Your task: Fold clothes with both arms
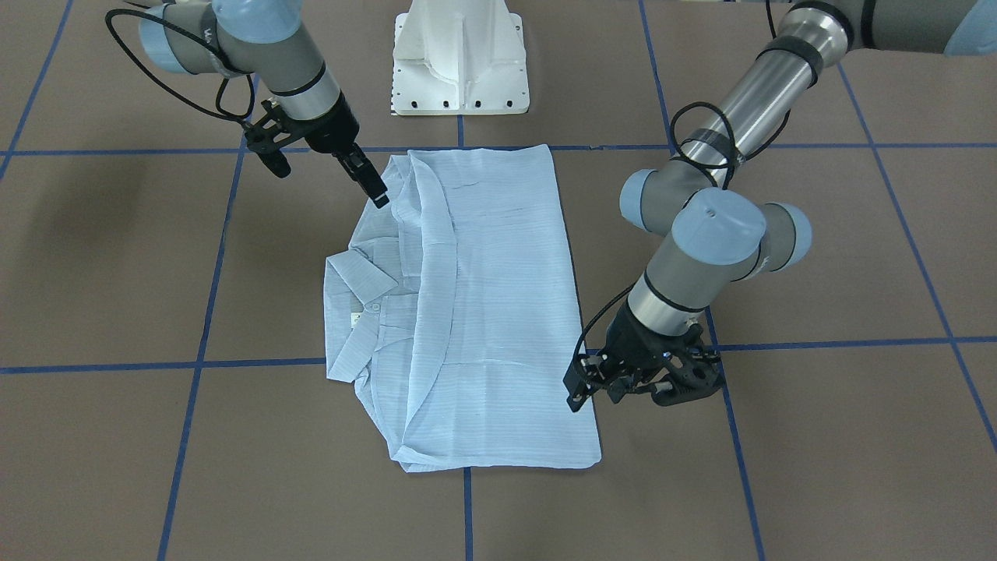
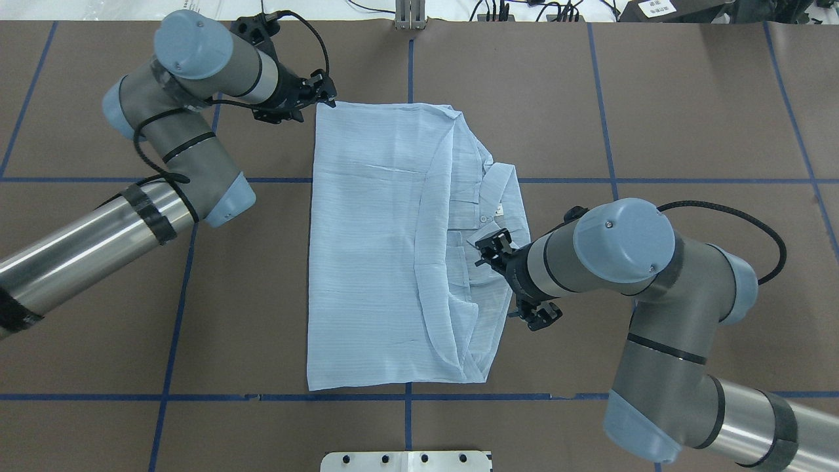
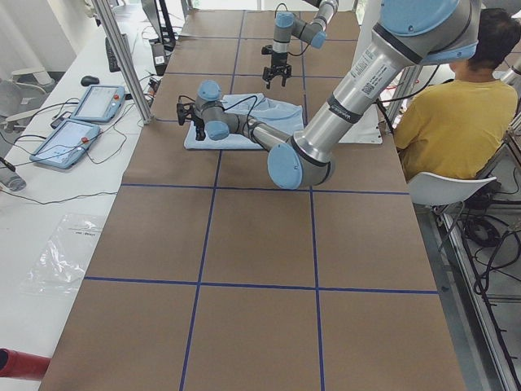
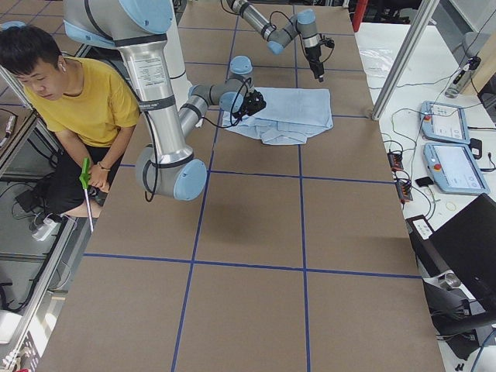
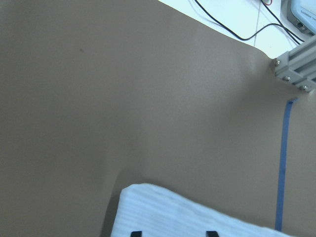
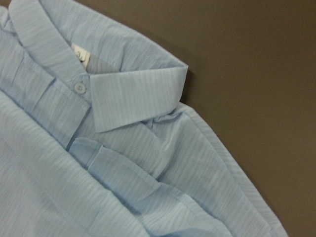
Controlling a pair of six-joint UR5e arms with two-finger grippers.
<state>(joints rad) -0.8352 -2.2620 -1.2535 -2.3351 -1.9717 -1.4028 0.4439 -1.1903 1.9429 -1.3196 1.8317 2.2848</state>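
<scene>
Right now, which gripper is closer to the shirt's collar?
Right. The right gripper is at the collar-side edge of the shirt, close to the collar. The left gripper is at a corner of the opposite long edge, well away from the collar.

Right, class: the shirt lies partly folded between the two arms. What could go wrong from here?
1. The left pincer sits at a corner of the shirt where layers seem stacked. It may catch only the top one, and the fold could open on lifting.
2. The right pincer hangs over loose, rumpled cloth beside the collar. Pressing or dragging there could crumple it further.
</scene>
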